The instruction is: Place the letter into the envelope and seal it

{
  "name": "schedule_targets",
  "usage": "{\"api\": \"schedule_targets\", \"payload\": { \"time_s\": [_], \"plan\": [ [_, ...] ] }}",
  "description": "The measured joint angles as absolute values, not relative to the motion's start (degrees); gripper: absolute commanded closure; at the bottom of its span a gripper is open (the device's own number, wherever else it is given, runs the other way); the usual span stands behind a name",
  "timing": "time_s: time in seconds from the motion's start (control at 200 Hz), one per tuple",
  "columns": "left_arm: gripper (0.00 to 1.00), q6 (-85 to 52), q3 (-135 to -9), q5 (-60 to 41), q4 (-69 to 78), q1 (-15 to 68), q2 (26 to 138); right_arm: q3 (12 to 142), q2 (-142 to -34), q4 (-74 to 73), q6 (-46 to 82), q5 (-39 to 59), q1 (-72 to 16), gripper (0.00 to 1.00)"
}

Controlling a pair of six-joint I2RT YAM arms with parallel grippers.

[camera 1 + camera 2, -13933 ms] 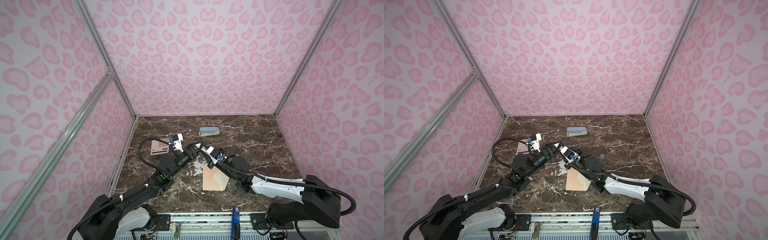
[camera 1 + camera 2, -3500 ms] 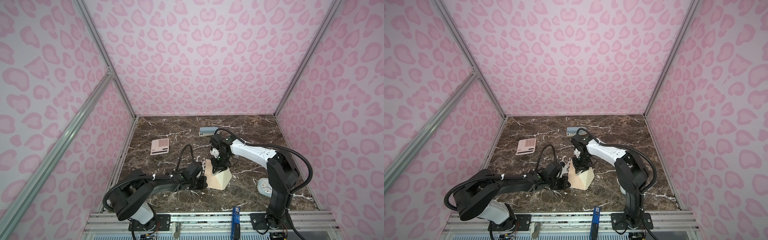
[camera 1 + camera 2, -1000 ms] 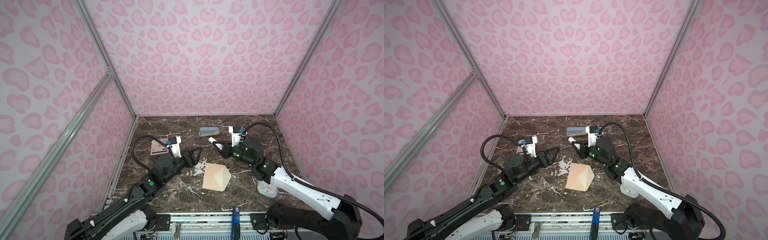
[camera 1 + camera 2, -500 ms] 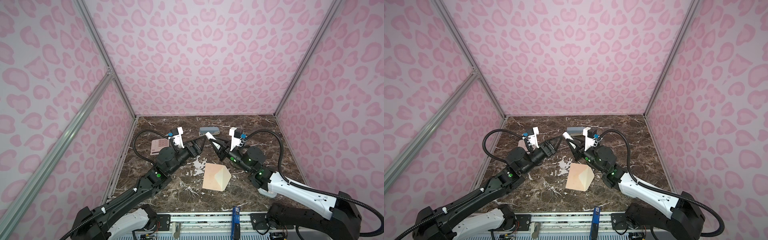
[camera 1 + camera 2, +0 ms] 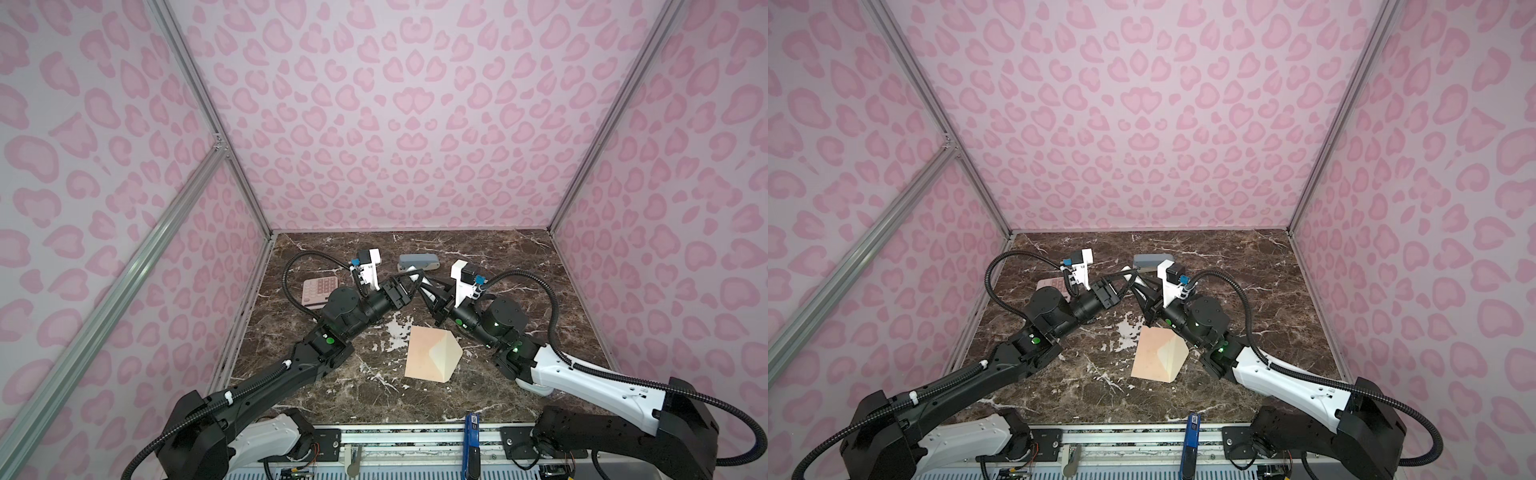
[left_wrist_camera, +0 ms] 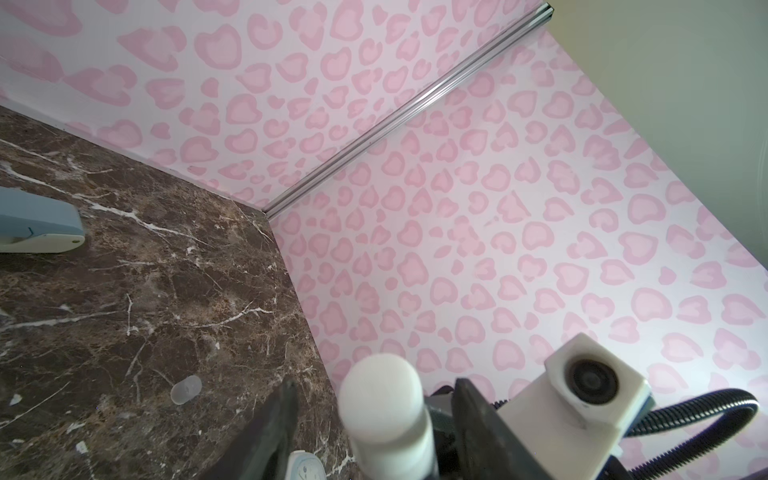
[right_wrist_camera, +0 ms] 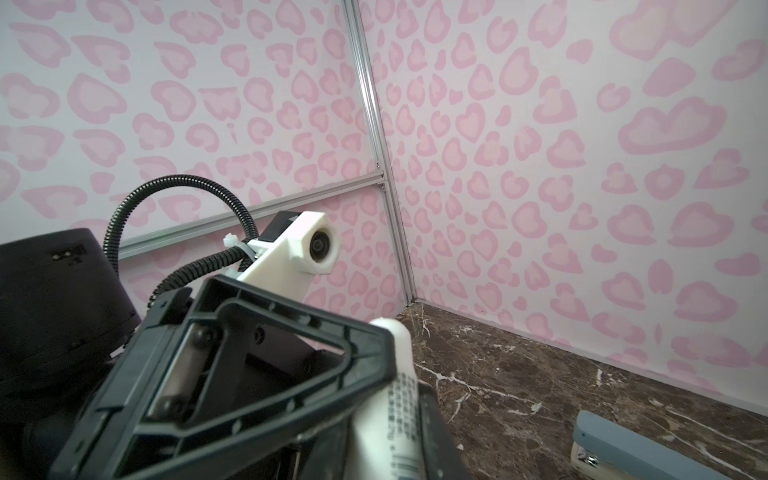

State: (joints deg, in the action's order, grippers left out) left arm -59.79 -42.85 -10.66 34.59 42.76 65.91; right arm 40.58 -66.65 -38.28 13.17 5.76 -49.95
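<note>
pink heart-print walls enclose a dark marble counter (image 5: 498, 266), where the peach envelope (image 5: 426, 353) lies near centre, pale flap pointing right. beyond it the right gripper (image 5: 430, 293) clamps a white tube (image 6: 380, 395); the left gripper (image 5: 415, 277), jaws apart, straddles its tip.

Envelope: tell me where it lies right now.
In both top views the envelope lies on the marble table, front of centre, between the two arms, closest to the right arm.
</note>
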Motion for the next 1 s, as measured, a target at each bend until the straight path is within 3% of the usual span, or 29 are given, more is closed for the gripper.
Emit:
{"api": "schedule_targets", "payload": {
  "time_s": [0.2,0.365,0.48,0.715,1.0],
  "plan": [
    [0.67,-60.29,-42.85,-11.16,34.46,42.76,66.0,39.46,-67.24,-39.68,9.15,4.54,-50.89,1.0],
    [0.79,-61.43,-42.85,-11.35,34.15,42.72,65.82,38.37,-67.24,-41.23,5.89,4.16,-51.22,0.98],
    [0.82,-61.39,-42.85,-11.6,33.54,42.72,65.78,37.6,-66.96,-41.8,4.78,4.03,-51.46,0.91],
    [0.83,-59.88,-42.89,-12.12,32.18,42.72,65.84,37.01,-65.01,-38.59,3.44,4.01,-51.64,0.63],
    [0.85,-55.79,-43.94,-9.96,27.49,42.39,64.31,34.96,-60.4,-29.69,3.29,4.99,-51.75,0.57]
  ]
}}
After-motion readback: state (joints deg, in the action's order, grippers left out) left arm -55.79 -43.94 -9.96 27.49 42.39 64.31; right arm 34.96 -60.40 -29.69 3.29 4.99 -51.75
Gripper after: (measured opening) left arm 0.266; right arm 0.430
